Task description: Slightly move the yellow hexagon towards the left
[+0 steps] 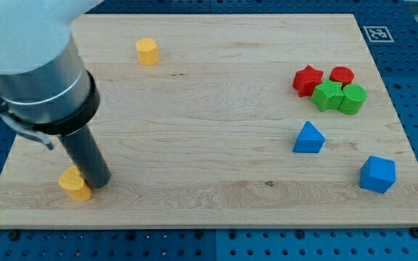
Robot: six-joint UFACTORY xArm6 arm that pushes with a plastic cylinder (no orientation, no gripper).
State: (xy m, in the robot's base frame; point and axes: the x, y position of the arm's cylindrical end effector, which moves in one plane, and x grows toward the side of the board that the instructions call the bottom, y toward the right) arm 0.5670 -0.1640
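Observation:
The yellow hexagon (147,51) stands near the view's top left on the wooden board (209,145). My tip (101,183) is far from it, near the view's bottom left. There it rests against the right side of a second yellow block (73,183), whose shape I cannot make out because the rod partly covers it. The rod and the arm's grey body fill the view's upper left corner.
A red star (308,79), a red round block (342,75), a green star (329,95) and a green round block (353,98) cluster at the view's right. A blue triangle (308,138) and a blue cube (377,174) lie below them.

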